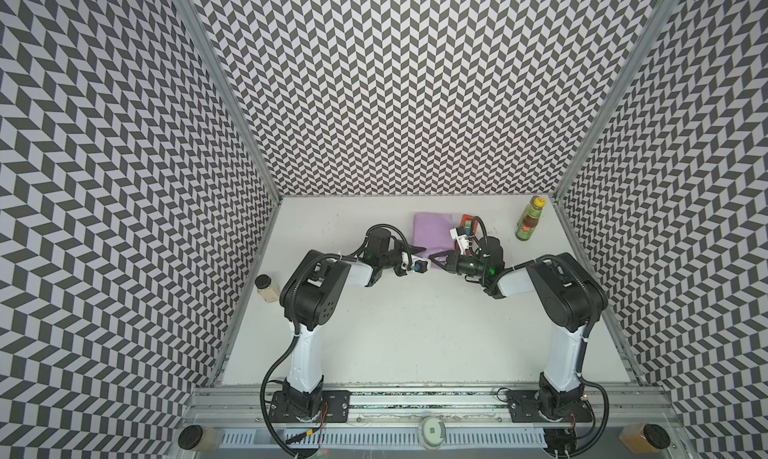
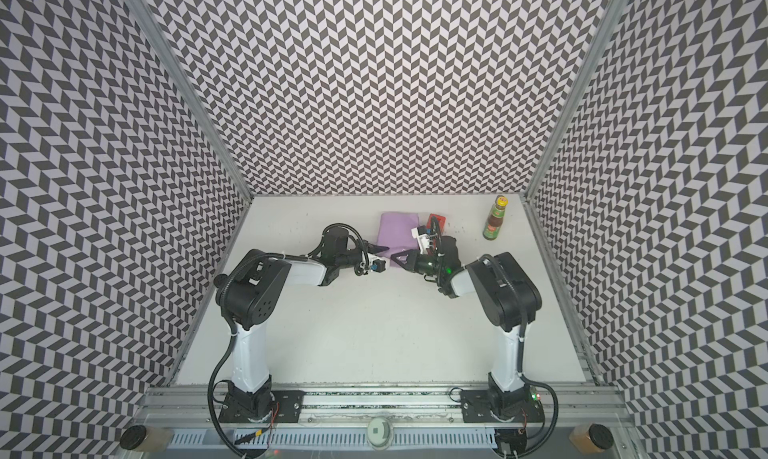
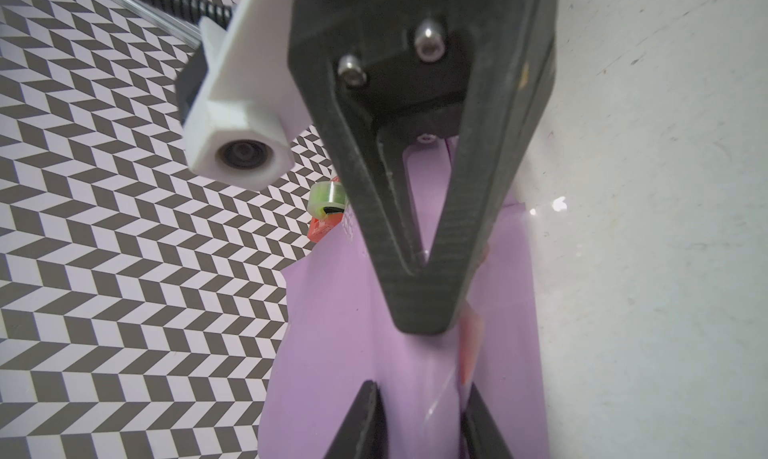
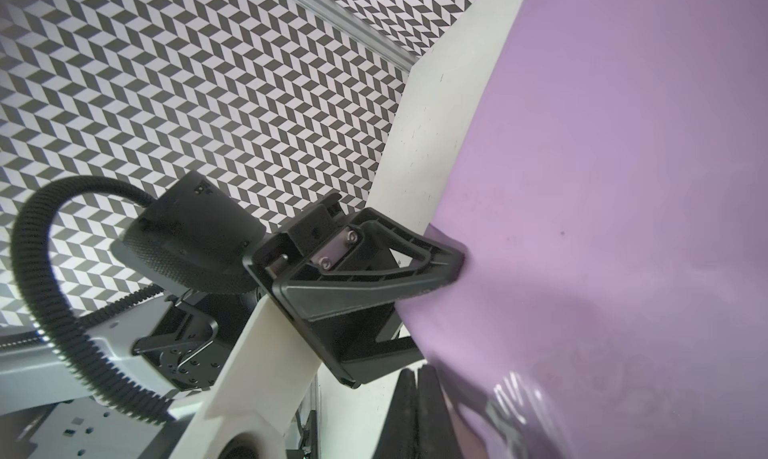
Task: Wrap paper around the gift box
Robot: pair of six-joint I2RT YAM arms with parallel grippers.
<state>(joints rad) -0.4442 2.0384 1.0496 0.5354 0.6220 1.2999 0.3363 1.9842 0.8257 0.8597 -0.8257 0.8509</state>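
The paper [image 1: 432, 232] [image 2: 397, 228] shows its lilac face, folded into a bundle at the back of the table. The gift box is hidden inside it. My left gripper [image 1: 420, 250] [image 3: 422, 415] reaches in from the left, its jaws closed on a raised fold of the paper [image 3: 340, 332] at the near edge. A sliver of the pink underside [image 3: 471, 340] shows beside that fold. My right gripper [image 1: 433, 258] [image 4: 415, 403] is shut with nothing in it. Its tip [image 3: 424, 324] presses on the paper [image 4: 623, 186] just ahead of the left fingers [image 3: 368, 419].
A red tape dispenser [image 1: 467, 224] [image 3: 322, 224] stands right of the bundle, behind my right wrist. A sauce bottle [image 1: 530, 220] is at the back right and a small jar [image 1: 267, 288] by the left wall. A shiny strip of clear tape [image 4: 511, 394] lies on the paper.
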